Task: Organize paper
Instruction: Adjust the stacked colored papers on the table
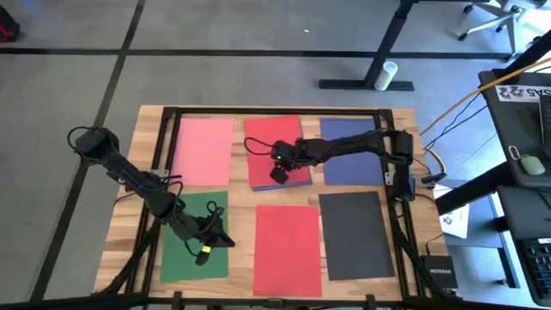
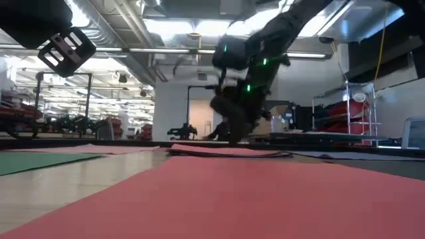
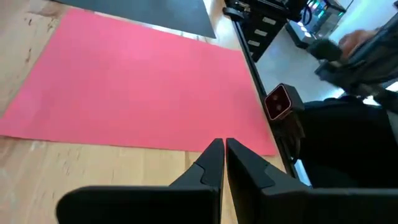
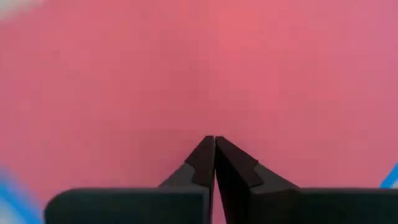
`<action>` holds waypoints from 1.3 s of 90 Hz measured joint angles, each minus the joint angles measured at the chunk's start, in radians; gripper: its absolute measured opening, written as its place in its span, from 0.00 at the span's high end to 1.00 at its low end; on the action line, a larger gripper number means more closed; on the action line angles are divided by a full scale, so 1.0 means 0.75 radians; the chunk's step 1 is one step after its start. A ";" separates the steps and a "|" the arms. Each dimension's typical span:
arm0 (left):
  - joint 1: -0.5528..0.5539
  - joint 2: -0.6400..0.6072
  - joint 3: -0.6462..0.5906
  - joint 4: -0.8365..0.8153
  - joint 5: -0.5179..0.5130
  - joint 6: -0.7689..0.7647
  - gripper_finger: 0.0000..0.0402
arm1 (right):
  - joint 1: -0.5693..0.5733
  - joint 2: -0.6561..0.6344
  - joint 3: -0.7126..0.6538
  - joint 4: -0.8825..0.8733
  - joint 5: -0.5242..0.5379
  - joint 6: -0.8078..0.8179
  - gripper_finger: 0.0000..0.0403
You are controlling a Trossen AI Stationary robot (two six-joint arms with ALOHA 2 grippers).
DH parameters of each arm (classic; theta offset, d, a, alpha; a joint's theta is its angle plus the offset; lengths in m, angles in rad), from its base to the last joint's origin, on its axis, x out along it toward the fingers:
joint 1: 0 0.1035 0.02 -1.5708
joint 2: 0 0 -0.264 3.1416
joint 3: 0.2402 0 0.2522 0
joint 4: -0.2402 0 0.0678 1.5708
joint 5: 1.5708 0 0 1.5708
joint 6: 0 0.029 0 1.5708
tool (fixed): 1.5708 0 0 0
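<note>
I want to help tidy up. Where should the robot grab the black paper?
Probably the black paper's edge nearest the table's right side, coming in low from there. It lies flat on the wood, apart from the other sheets, so an edge is likely the only part a pincer could lift, and the right pincer reaches from that side.

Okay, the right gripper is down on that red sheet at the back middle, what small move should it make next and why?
Probably slide the red sheet sideways to square it. The right gripper, fingers shut, presses on this sheet, which lies on a blue sheet whose edge peeks out beneath, so the two seem misaligned. The left gripper waits over the green sheet.
</note>
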 joint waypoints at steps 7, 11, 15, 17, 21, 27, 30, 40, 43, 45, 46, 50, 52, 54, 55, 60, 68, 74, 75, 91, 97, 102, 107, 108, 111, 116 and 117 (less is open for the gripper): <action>0.000 0.000 0.000 -0.015 0.000 -0.003 1.00 | 0.032 -0.053 0.001 -0.038 -0.080 -0.090 1.00; 0.000 0.000 0.000 -0.022 0.000 -0.008 1.00 | 0.058 -0.078 0.001 -0.057 -0.151 -0.145 1.00; 0.000 0.000 0.000 -0.034 0.000 -0.023 1.00 | 0.091 -0.100 0.001 -0.085 -0.244 -0.188 1.00; 0.000 0.000 0.000 -0.041 0.000 -0.029 1.00 | 0.110 -0.108 0.001 -0.094 -0.296 -0.204 1.00; 0.000 0.000 0.000 -0.055 0.000 -0.039 1.00 | 0.153 -0.115 0.004 -0.107 -0.393 -0.230 1.00; 0.000 0.000 -0.001 -0.068 -0.001 -0.051 1.00 | 0.223 -0.110 -0.007 -0.133 -0.464 -0.243 1.00; 0.000 0.000 -0.001 -0.068 -0.002 -0.053 1.00 | 0.261 -0.097 -0.019 -0.133 -0.470 -0.247 1.00; 0.000 0.000 -0.001 -0.067 -0.025 -0.043 1.00 | 0.365 -0.066 -0.077 -0.093 -0.467 -0.232 1.00; 0.000 0.000 -0.001 -0.065 -0.028 -0.042 1.00 | 0.389 -0.061 -0.093 -0.057 -0.467 -0.223 1.00; 0.000 0.000 -0.001 -0.066 -0.029 -0.041 1.00 | 0.403 -0.056 -0.105 -0.040 -0.467 -0.215 1.00; 0.000 0.000 -0.001 -0.068 -0.029 -0.041 1.00 | 0.409 -0.052 -0.111 -0.034 -0.467 -0.208 1.00; 0.001 0.000 -0.001 -0.068 -0.032 -0.041 1.00 | 0.431 -0.031 -0.131 -0.015 -0.468 -0.188 1.00; 0.001 0.000 -0.001 -0.065 -0.034 -0.041 1.00 | 0.439 -0.024 -0.138 0.001 -0.468 -0.177 1.00; 0.001 0.000 -0.001 -0.064 -0.037 -0.041 1.00 | 0.446 -0.014 -0.147 0.017 -0.468 -0.167 1.00; 0.001 0.000 -0.001 -0.065 -0.038 -0.041 1.00 | 0.448 -0.006 -0.151 0.026 -0.468 -0.165 1.00; 0.001 0.000 -0.001 -0.067 -0.044 -0.040 1.00 | 0.452 0.015 -0.156 0.062 -0.468 -0.156 1.00; 0.001 0.000 -0.001 -0.066 -0.070 -0.040 1.00 | 0.449 0.047 -0.156 0.088 -0.475 -0.138 1.00; 0.001 0.001 -0.001 -0.068 -0.075 -0.044 1.00 | 0.449 0.052 -0.155 0.116 -0.477 -0.125 1.00; 0.001 0.000 -0.001 -0.067 -0.076 -0.045 1.00 | 0.449 0.053 -0.155 0.122 -0.476 -0.125 1.00; 0.001 0.000 -0.001 -0.070 -0.076 -0.060 1.00 | 0.449 0.061 -0.134 0.171 -0.449 -0.131 1.00; -0.002 0.000 -0.001 -0.072 -0.076 -0.060 1.00 | 0.449 0.061 -0.130 0.169 -0.449 -0.153 1.00; -0.008 0.000 -0.001 -0.073 -0.076 -0.064 1.00 | 0.449 0.062 -0.125 0.178 -0.445 -0.162 1.00; -0.009 0.000 -0.001 -0.072 -0.076 -0.065 1.00 | 0.449 0.058 -0.120 0.175 -0.446 -0.164 1.00; -0.009 0.000 -0.001 -0.071 -0.076 -0.065 1.00 | 0.449 0.058 -0.118 0.173 -0.447 -0.164 1.00; -0.009 0.001 -0.001 -0.065 -0.075 -0.074 1.00 | 0.449 0.058 -0.110 0.169 -0.454 -0.167 1.00; -0.009 0.000 -0.001 -0.063 -0.075 -0.103 1.00 | 0.449 0.054 -0.091 0.154 -0.456 -0.179 1.00; -0.009 0.000 -0.001 -0.064 -0.076 -0.106 1.00 | 0.449 0.050 -0.087 0.149 -0.456 -0.185 1.00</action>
